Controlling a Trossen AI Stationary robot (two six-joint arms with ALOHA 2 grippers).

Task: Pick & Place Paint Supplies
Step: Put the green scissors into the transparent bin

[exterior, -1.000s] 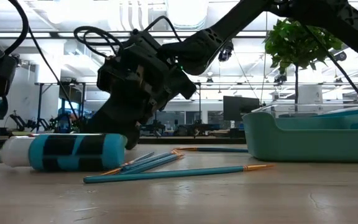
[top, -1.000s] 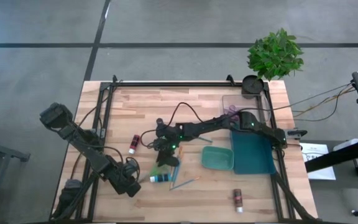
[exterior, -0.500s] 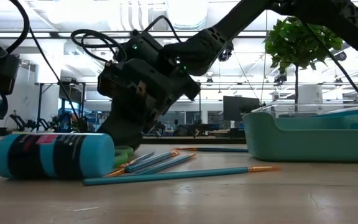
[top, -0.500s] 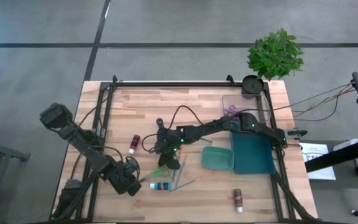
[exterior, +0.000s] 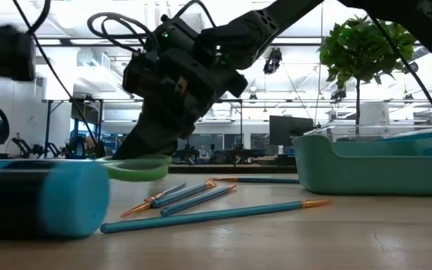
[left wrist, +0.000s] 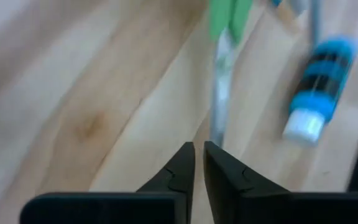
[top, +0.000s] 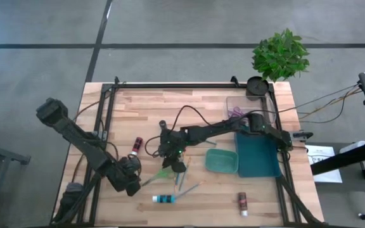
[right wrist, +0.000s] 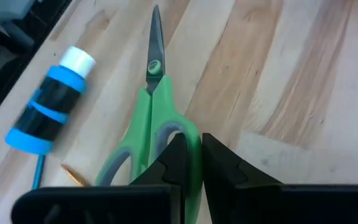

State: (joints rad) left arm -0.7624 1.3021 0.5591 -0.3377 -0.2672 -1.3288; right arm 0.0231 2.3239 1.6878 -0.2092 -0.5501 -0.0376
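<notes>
Right gripper (top: 175, 166) low over the middle of the wooden table (top: 189, 107), fingers (right wrist: 178, 163) pinched on one handle loop of the green-handled scissors (right wrist: 149, 127). In the low view the green loop (exterior: 137, 168) hangs clear of the wood under the gripper. In the right wrist view the steel blades are closed and point away from the fingers.

Blue paint tube with black bands and a white cap (top: 164, 199) lies on its side near the front edge, apart from the scissors. It shows beside the scissors in the right wrist view (right wrist: 50, 101).

Thin teal-handled paintbrushes (top: 185, 183) lie loose on the wood right of the scissors and the tube; in the low view (exterior: 201, 212) several lie fanned with orange tips.

Left gripper (left wrist: 198, 163) sits low at the front-left of the table (top: 129, 178), fingers nearly together and holding nothing; the scissor tips lie just ahead of it.

Pink paint tube (top: 135, 145) lies left of the right gripper. Brown paint tube (top: 242, 203) lies near the front right, well apart from the rest. Small square teal palette tray (top: 221, 161) sits just right of the scissors, touching a larger dark teal bin (top: 256, 156).
</notes>
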